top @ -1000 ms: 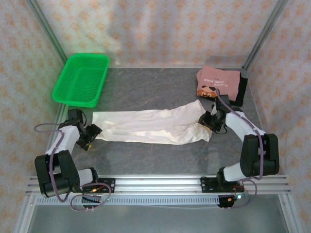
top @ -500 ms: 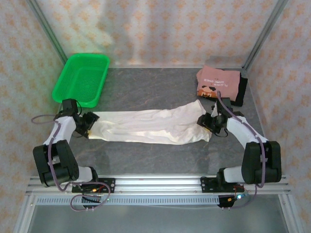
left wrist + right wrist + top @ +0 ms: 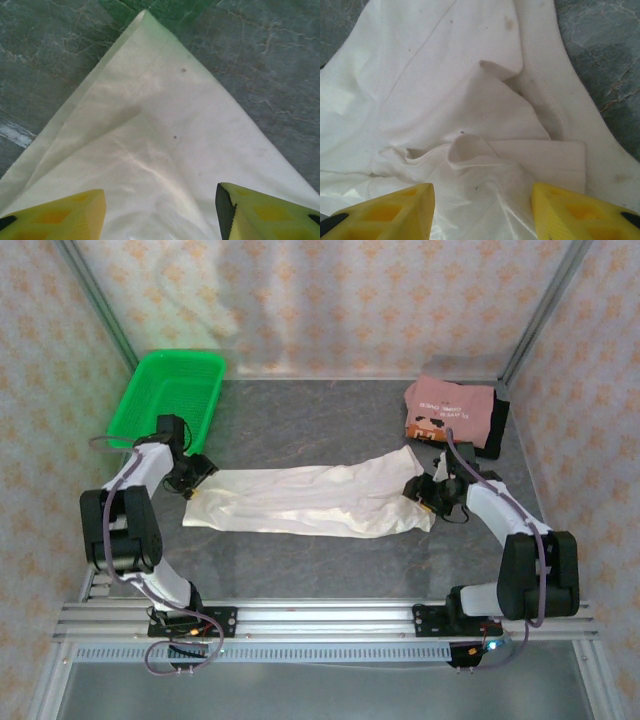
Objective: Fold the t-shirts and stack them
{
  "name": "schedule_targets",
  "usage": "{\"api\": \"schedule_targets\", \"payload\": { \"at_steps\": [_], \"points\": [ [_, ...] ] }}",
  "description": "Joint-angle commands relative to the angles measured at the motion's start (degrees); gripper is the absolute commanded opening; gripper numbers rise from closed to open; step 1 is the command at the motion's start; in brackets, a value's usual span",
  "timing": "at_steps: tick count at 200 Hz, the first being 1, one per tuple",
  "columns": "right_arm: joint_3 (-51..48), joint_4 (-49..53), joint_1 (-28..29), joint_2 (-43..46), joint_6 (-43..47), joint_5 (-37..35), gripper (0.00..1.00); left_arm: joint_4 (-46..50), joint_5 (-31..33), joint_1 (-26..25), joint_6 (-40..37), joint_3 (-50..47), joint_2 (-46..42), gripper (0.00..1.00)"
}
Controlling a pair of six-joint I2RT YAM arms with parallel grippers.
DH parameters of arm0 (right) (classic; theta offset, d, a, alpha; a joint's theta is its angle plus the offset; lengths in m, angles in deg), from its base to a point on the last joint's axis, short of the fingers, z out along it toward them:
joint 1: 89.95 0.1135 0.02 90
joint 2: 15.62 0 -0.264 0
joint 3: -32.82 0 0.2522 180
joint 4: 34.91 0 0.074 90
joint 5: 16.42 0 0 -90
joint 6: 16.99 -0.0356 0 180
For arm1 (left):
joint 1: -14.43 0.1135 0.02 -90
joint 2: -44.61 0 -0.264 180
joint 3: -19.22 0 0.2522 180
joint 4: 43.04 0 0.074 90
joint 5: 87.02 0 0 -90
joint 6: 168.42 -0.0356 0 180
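Observation:
A large cream-white t-shirt (image 3: 310,498) lies stretched in a long crumpled band across the middle of the table. My left gripper (image 3: 196,478) stands over its left end, near the far corner. In the left wrist view its yellow fingers (image 3: 55,215) stand apart with flat cloth (image 3: 165,125) lying between them, so the left gripper (image 3: 160,215) is open. My right gripper (image 3: 424,492) is at the shirt's right end, also open. Wrinkled folds of the shirt (image 3: 445,75) rise between the spread tips of the right gripper (image 3: 482,212). A folded dusty-pink t-shirt (image 3: 450,408) rests on a black one (image 3: 497,425) at the back right.
A green mesh basket (image 3: 165,400) stands at the back left, just behind my left gripper. Metal frame posts and patterned walls close in the sides and back. An aluminium rail runs along the near edge by the arm bases.
My left gripper has moved from the shirt's near left corner toward the back, up to its far left corner by the basket. The right gripper has barely shifted and its jaws have widened.

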State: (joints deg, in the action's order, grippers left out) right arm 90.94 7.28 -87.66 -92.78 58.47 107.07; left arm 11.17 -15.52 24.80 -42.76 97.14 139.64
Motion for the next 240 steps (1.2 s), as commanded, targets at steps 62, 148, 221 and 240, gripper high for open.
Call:
{"api": "schedule_targets", "payload": {
  "at_steps": [62, 148, 221, 240],
  "points": [
    [-1.07, 1.46, -0.26, 3.72, 2.51, -0.27, 0.54, 5.96, 8.17, -3.38, 0.21, 6.3, 9.16, 0.56],
    [-0.69, 1.95, -0.26, 3.36, 3.37, -0.99, 0.54, 6.89, 6.11, -5.55, 3.35, 5.7, 0.63, 0.55],
    [-1.02, 0.43, -0.26, 1.84, 3.39, -0.54, 0.54, 10.59, 6.79, -10.27, 6.2, 6.35, -5.08, 0.55],
    [-1.02, 0.23, -0.26, 1.45, 3.61, -0.36, 0.54, 9.4, 7.76, -10.9, 7.04, 4.73, -3.63, 0.53]
  ]
}}
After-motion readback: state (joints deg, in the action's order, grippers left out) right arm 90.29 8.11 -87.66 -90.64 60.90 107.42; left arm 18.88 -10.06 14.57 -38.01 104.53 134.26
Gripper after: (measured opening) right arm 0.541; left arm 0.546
